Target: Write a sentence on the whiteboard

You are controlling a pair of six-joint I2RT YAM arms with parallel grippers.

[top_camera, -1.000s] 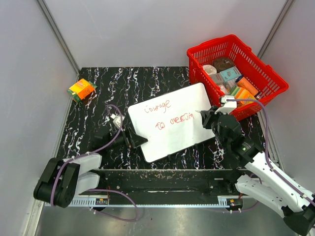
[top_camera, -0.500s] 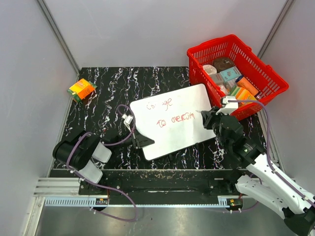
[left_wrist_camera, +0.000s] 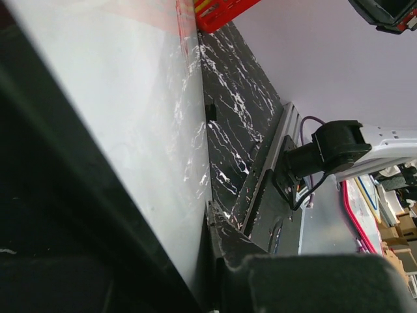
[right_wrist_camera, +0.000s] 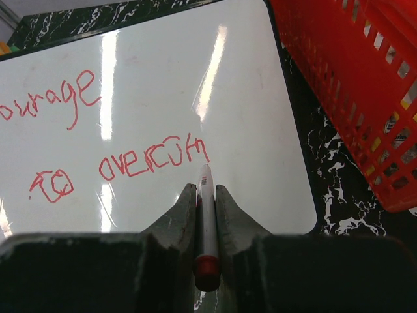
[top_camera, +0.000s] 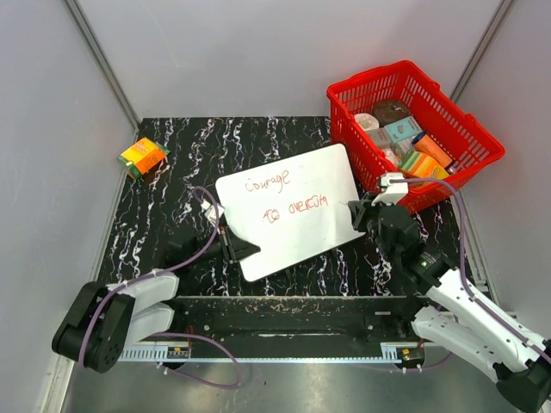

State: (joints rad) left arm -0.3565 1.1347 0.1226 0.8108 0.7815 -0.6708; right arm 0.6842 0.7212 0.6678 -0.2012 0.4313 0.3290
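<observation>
While one whiteboard [top_camera: 293, 215] is held above the table [top_camera: 172, 146] beside one red basket [top_camera: 469, 142], bearing two lines of red words [right_wrist_camera: 150, 160], the right gripper [right_wrist_camera: 207, 195] pinches one marker [right_wrist_camera: 207, 225] and the left gripper [top_camera: 236, 249] clamps the board's edge.

The whiteboard [top_camera: 297, 237] is held above the table [top_camera: 258, 138], a marker [right_wrist_camera: 207, 215] over it. The basket [top_camera: 469, 172] is sitting right (far corner); a box [top_camera: 143, 157], far left.

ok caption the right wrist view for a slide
Right jaws shut on a marker, tip by the red sentence on the whiteboard.
</observation>
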